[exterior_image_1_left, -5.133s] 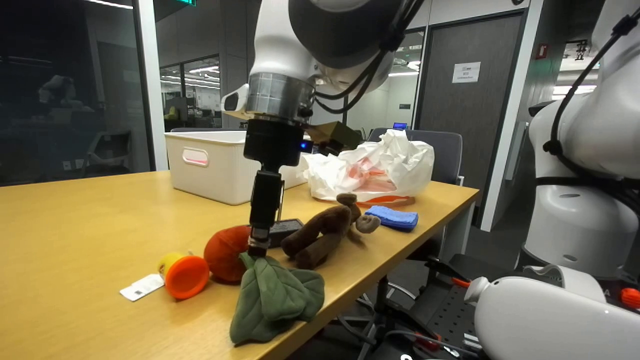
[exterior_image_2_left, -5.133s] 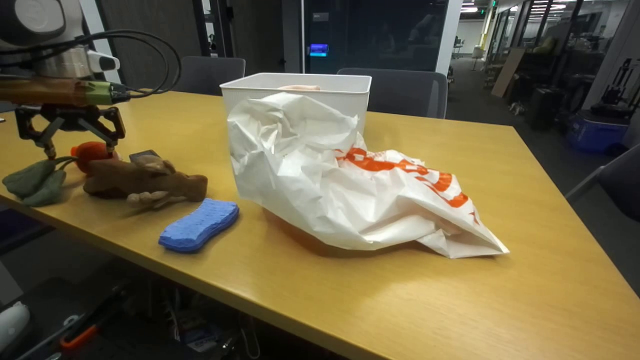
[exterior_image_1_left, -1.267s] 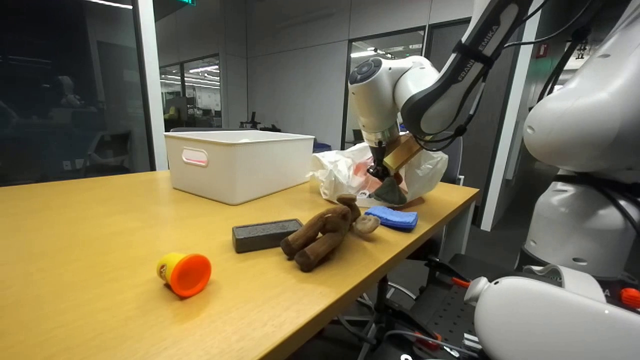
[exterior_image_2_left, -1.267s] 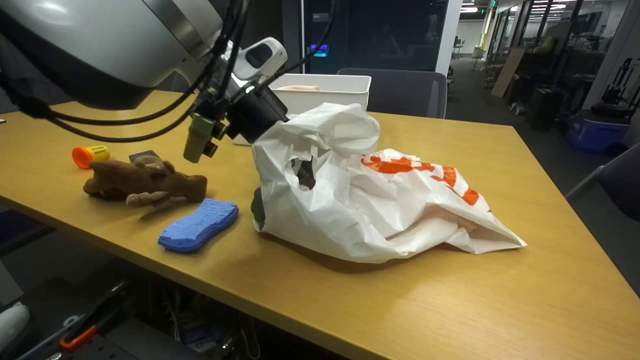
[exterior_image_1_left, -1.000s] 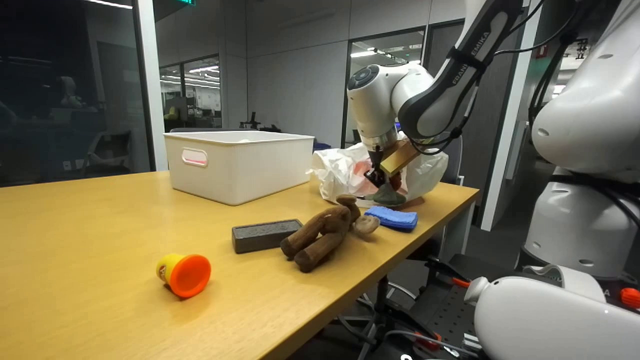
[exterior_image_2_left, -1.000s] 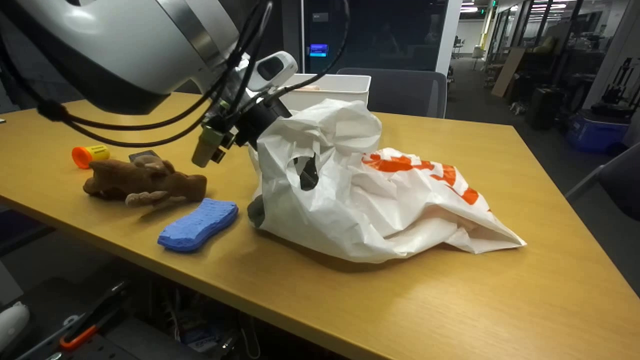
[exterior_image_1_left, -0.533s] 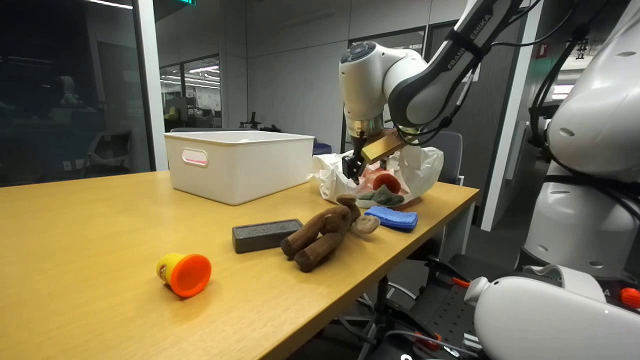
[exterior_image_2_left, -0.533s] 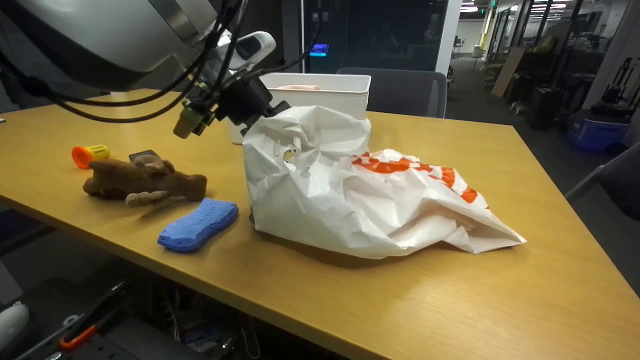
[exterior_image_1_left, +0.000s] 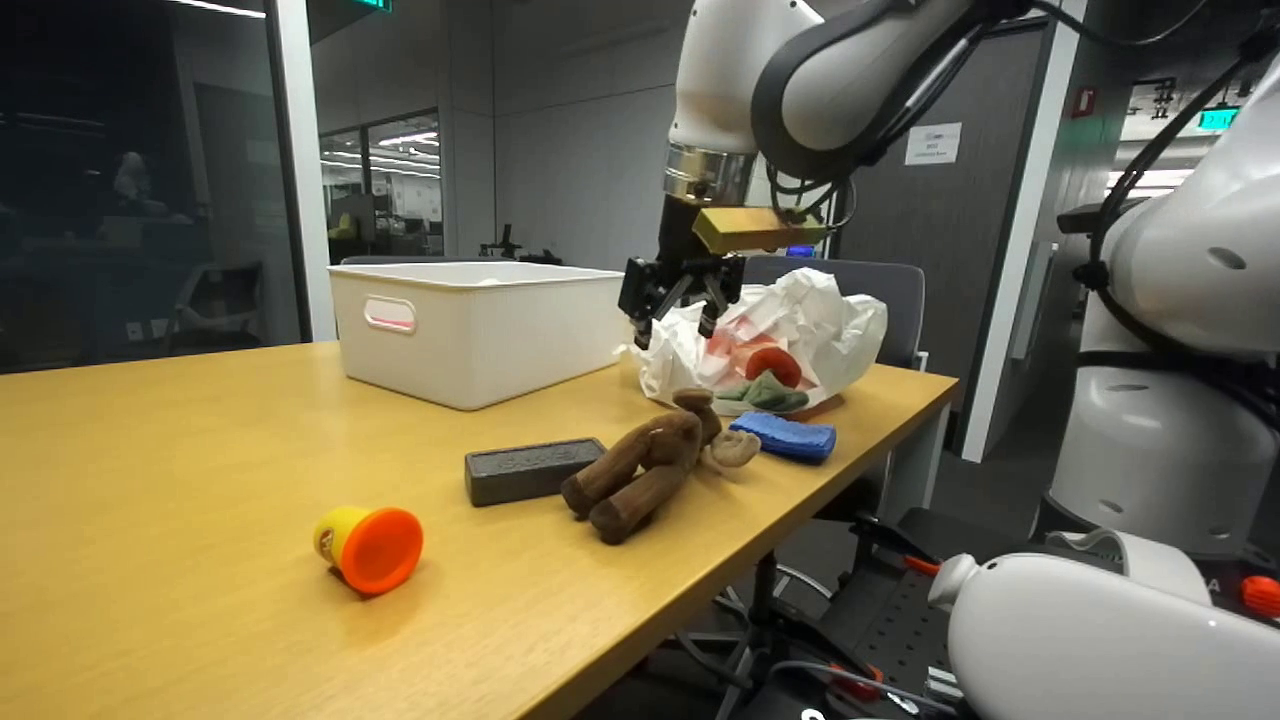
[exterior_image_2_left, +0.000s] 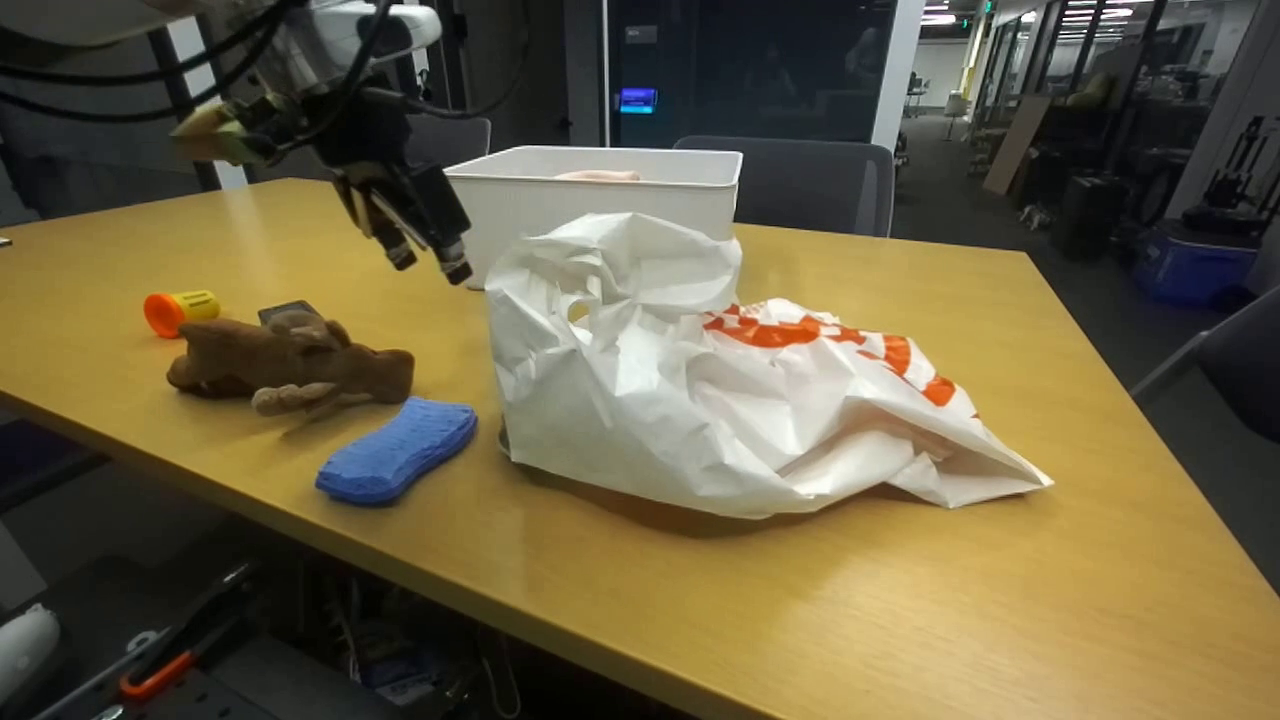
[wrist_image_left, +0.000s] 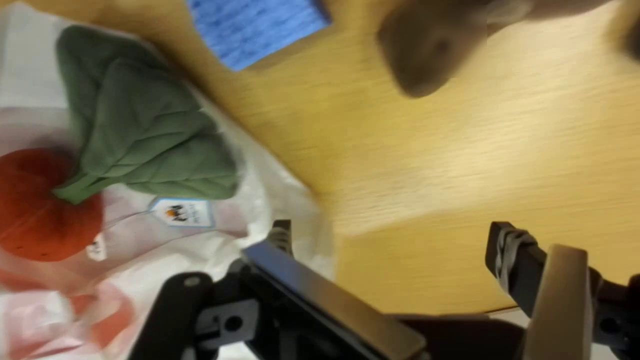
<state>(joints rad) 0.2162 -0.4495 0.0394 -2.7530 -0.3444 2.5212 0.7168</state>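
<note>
Leafy orange plush (exterior_image_1_left: 775, 368): moved from tabletop (exterior_image_1_left: 200, 450) into mouth of white bag (exterior_image_2_left: 640, 400) | jaws: spread wide, empty

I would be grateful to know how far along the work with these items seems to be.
Done, it seems: the orange plush with its green leaves lies just inside the mouth of the white plastic bag. In hand: nothing; the gripper is open and empty above the table. Possibly left: the brown plush, blue sponge, dark block and yellow tub, all lying on the table outside the bag.
</note>
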